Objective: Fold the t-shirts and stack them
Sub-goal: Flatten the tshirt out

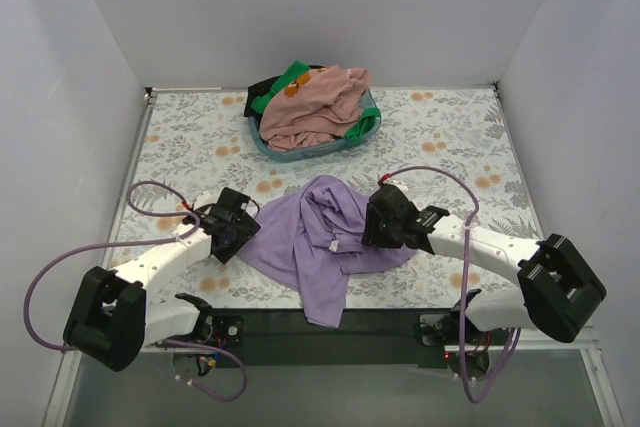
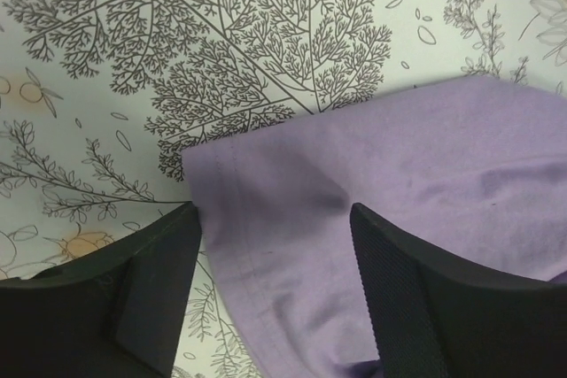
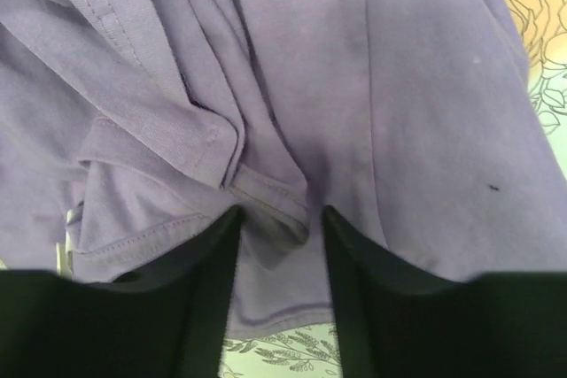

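Purple shirt (image 1: 320,242) lies crumpled on the flowered table (image 1: 190,137) between our arms. Our left gripper (image 2: 275,212) is spread, straddling its hemmed corner. Our right gripper (image 3: 279,214) stands parted over a bunched fold. Pink shirt (image 1: 318,107) tops the basket (image 1: 300,155) behind.

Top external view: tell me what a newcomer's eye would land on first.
The lavender t-shirt lies crumpled at the near middle of the flowered table, with the left hand at its left edge and the right hand on its right side. Behind it, at the far side, a teal basket is heaped with a pink tee, a green tee and a black tee.
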